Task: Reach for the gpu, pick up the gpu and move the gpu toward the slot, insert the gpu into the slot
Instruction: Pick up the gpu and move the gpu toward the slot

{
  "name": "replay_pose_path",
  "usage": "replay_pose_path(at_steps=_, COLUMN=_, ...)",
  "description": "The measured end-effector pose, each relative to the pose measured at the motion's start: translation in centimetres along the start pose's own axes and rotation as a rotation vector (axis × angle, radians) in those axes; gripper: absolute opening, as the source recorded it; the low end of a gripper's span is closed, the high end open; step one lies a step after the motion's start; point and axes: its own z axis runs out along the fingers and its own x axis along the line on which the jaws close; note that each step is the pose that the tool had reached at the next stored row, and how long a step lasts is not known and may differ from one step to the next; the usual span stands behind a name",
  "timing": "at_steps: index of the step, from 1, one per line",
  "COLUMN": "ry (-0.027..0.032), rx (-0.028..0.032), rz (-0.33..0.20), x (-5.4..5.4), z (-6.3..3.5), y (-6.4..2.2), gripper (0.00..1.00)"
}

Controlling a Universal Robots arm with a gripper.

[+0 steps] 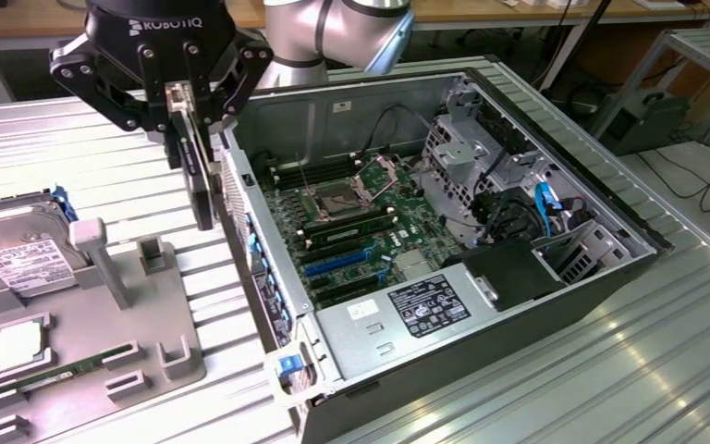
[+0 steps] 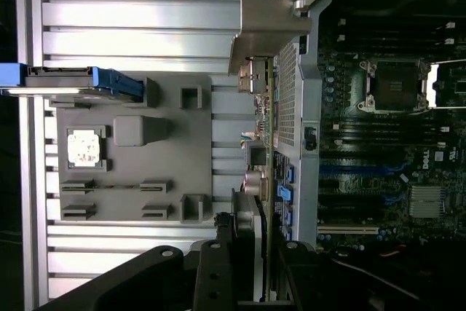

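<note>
- The computer case (image 1: 503, 351): its wall stands just beside the hanging gpu (image 1: 203, 180); a low carry could snag it.
- The gripper (image 1: 185, 111) grips the gpu's top edge, jaws closed on it.
- The slot (image 1: 336, 264) is narrow and well apart; tilt risks a miss.

We see a ribbed metal worktop (image 1: 651, 370), an open computer case (image 1: 479, 365) lying on its side across the middle, a grey parts fixture (image 1: 96, 324) flat beside it, toward the worktop's edge at the exterior view's left
</note>
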Motion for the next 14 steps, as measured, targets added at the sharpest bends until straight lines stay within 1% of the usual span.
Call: replay_pose_path(at_steps=14, ry=0.0001, rx=0.0001, rz=0.0, x=-1.4, z=0.01, y=-0.02, gripper=0.28)
